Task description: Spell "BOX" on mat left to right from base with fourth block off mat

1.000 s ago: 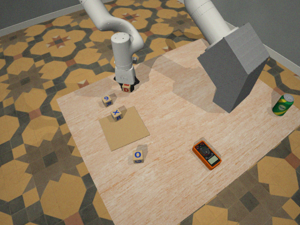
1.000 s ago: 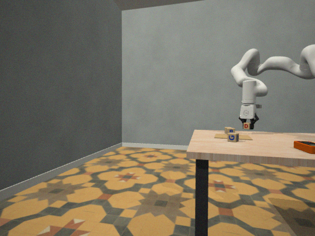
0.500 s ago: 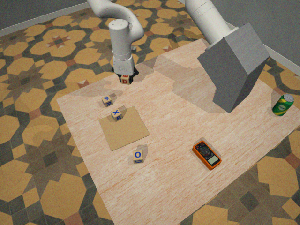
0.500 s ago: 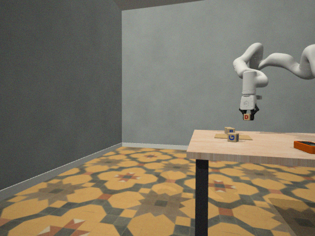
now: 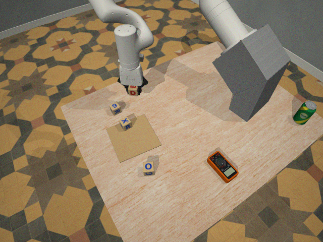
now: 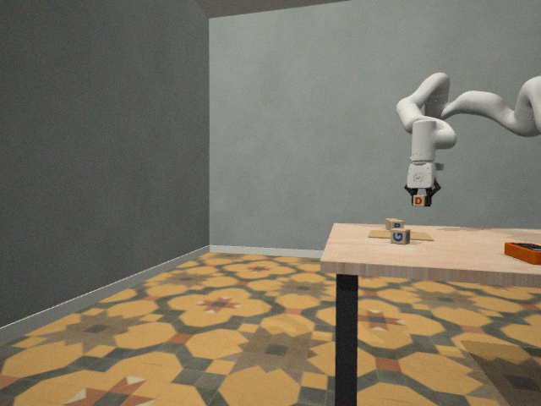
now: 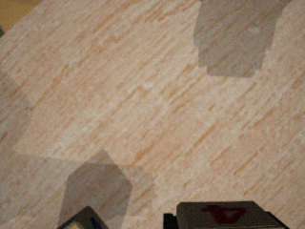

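My gripper point(image 5: 133, 89) is shut on a wooden block with red letters point(image 5: 132, 91), a red D on its side, and holds it well above the table behind the mat; it also shows in the exterior view point(image 6: 418, 200) and at the bottom edge of the wrist view point(image 7: 224, 216). The tan mat point(image 5: 133, 137) lies on the table. A block with a blue X on top point(image 5: 125, 123) sits on the middle of the mat's far edge. A block with a blue 9 on top point(image 5: 115, 108) stands off the mat behind it. A block with a blue O on top point(image 5: 148, 168) stands off the mat in front.
An orange multimeter point(image 5: 222, 166) lies at the front right of the table. A green can point(image 5: 304, 112) stands at the far right edge. The grey robot base block point(image 5: 251, 70) rises at the back right.
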Robot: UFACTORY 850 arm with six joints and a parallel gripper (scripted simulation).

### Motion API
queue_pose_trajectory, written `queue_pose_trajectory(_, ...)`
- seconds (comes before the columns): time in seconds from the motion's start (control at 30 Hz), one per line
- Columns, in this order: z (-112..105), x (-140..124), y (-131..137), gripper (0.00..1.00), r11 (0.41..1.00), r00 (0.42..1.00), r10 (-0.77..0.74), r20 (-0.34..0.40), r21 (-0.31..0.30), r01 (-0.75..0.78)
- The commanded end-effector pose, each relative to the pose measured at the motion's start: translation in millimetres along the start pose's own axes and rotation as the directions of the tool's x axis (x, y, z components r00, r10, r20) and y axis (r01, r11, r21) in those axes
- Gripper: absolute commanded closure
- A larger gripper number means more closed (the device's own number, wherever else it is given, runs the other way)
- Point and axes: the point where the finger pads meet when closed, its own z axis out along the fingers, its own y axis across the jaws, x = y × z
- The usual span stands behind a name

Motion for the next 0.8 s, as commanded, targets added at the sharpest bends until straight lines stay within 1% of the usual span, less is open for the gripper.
queue_pose_trajectory(0.0, 2.7, -51.9, -1.2, 0.56, 0.99, 0.99, -0.138, -0.008, -0.004, 0.138)
queue_pose_trajectory(0.2, 2.5, -102.9, 6.5, 0.56, 0.962, 0.962, -0.275, -0.007, -0.005, 0.275)
queue_pose_trajectory(0.27, 2.5, -102.9, 6.5, 0.56, 0.962, 0.962, -0.275, -0.007, -0.005, 0.275)
queue_pose_trajectory(0.3, 2.0, -127.0, 12.5, 0.56, 0.941, 0.941, -0.338, -0.007, -0.005, 0.338)
queue_pose_trajectory(0.5, 0.3, -171.2, 27.9, 0.56, 0.891, 0.891, -0.454, -0.005, -0.007, 0.454)
queue_pose_trajectory(0.77, -3.3, -232.0, 59.4, 0.56, 0.793, 0.793, -0.609, 0.0, -0.009, 0.609)
